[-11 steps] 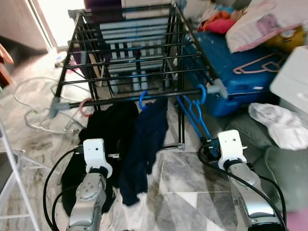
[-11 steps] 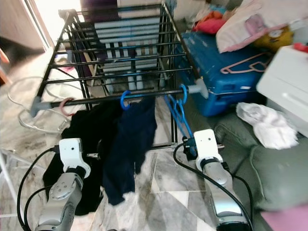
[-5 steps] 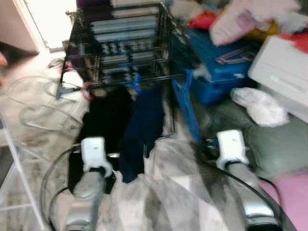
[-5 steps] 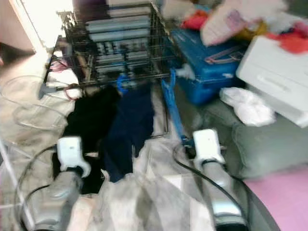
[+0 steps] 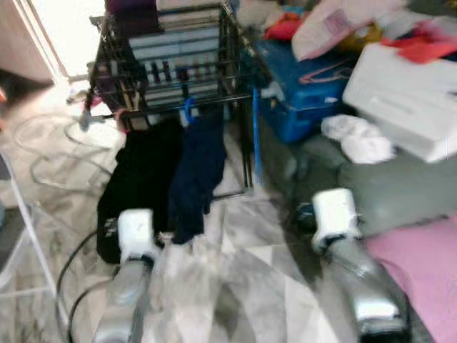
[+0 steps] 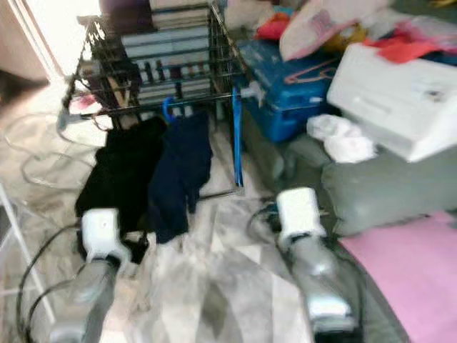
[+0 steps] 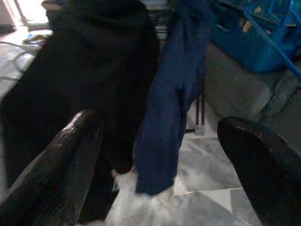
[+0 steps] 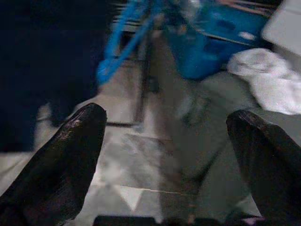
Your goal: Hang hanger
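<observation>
Blue hanger (image 5: 255,136) hangs empty off the drying rack (image 5: 171,50) corner, beside the hung navy garment (image 5: 196,171). Both pincers, left (image 7: 160,155) and right (image 8: 164,155), spread wide, empty (blurred frames).

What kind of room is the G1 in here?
Probably a home laundry or spare room used for drying clothes. A black metal drying rack holds a black garment and a navy garment on hangers, over a marble tile floor. Blue suitcase and heaped clothes lie beside it.
</observation>
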Robot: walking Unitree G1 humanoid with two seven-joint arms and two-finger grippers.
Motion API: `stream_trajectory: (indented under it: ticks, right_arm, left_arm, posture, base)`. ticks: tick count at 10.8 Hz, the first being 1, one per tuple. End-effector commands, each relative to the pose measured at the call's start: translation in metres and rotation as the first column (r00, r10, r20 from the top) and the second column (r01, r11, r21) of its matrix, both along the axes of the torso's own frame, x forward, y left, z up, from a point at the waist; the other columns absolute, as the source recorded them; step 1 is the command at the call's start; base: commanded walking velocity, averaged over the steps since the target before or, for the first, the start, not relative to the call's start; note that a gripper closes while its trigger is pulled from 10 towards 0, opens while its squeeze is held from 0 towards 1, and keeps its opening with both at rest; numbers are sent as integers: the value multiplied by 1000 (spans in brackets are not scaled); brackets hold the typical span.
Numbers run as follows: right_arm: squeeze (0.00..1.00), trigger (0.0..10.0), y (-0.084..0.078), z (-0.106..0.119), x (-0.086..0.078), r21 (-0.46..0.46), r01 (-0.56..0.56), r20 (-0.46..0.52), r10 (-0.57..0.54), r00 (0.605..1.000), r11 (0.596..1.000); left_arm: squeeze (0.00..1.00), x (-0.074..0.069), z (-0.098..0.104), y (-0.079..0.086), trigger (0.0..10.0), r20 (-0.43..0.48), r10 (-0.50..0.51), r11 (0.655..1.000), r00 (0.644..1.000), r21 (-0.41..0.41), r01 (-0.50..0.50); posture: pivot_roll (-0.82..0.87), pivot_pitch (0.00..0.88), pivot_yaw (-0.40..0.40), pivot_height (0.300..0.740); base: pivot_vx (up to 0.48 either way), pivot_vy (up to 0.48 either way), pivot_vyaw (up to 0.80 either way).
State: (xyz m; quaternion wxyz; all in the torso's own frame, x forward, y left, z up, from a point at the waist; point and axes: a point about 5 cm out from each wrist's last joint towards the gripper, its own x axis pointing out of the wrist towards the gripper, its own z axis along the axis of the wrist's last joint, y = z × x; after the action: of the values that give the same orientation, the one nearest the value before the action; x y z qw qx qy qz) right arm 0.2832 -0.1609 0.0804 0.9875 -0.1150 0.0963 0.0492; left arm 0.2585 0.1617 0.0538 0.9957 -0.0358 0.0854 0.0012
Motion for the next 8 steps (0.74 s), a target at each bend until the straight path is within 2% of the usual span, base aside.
stream_trajectory:
  ticks: [1, 3, 4, 6, 8]
  right_arm:
    - [0, 10000, 1, 3, -1, 0, -14, 9, 14, 1000, 1000]
    - [0, 10000, 4, 4, -14, 16, -41, 16, 41, 999, 999]
    - [0, 10000, 3, 2, -13, 20, -39, 9, 39, 999, 999]
    - [0, 10000, -1, -13, -31, 39, -34, -32, 35, 999, 999]
    - [0, 10000, 5, -6, -36, 54, -53, -22, 54, 998, 997]
  left_arm:
    - [0, -1, 7, -2, 10000, 24, -18, 1000, 1000, 1, 18]
    - [0, -9, 14, -4, 10000, 31, -32, 999, 999, -9, 33]
    - [0, -10, 11, -2, 10000, 23, -39, 999, 999, 12, 38]
    - [0, -34, -9, 7, 10000, -71, -27, 997, 997, 75, 32]
    - [0, -49, -5, 15, 10000, -92, -48, 995, 995, 88, 56]
  posture:
    - [-120, 0, 80, 740]
    - [-114, 0, 90, 740]
    - [-120, 0, 97, 740]
    - [-93, 0, 117, 740]
    - [-91, 0, 131, 740]
  base:
    - [0, 0, 0]
    - [0, 0, 0]
    - [0, 0, 0]
    - [0, 0, 0]
    - [0, 0, 0]
